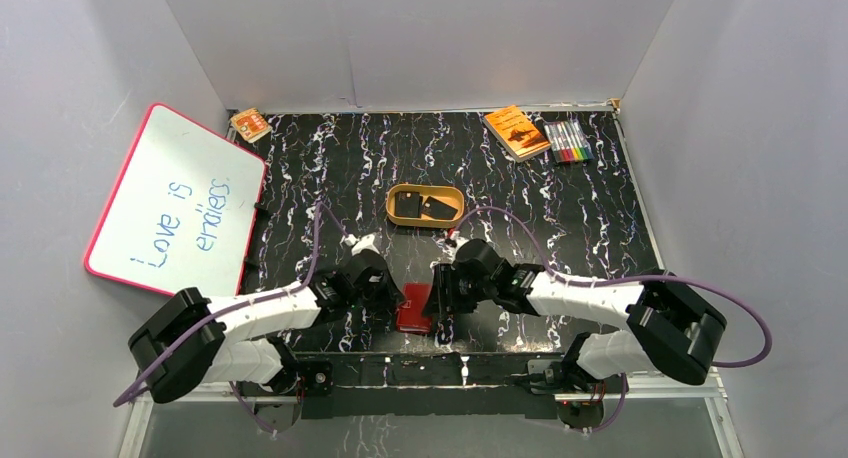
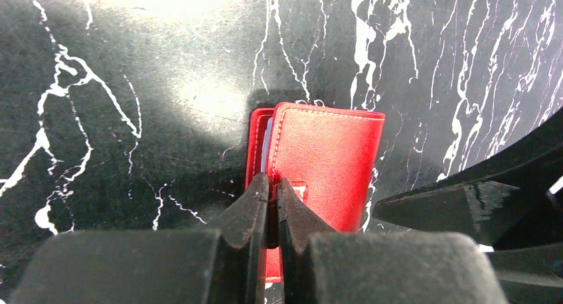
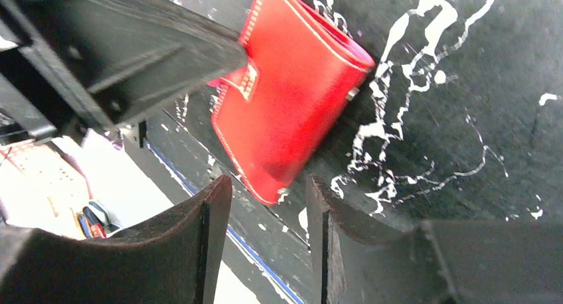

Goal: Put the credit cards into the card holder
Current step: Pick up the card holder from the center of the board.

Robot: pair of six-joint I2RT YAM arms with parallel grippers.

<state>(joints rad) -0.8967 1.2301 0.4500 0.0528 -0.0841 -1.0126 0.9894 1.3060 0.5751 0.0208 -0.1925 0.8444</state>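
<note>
The red card holder lies folded on the black marbled table, close to the front edge, between my two grippers. In the left wrist view my left gripper is shut, pinching the small strap at the card holder's side. A grey-blue inner pocket shows in the slit beside it. My right gripper is open just off the card holder's corner, with nothing between its fingers. Two black credit cards lie in the tan oval dish farther back.
A pink-framed whiteboard leans at the left. An orange booklet and a pack of markers sit at the back right, and a small orange item at the back left. The table's front edge runs right below the card holder.
</note>
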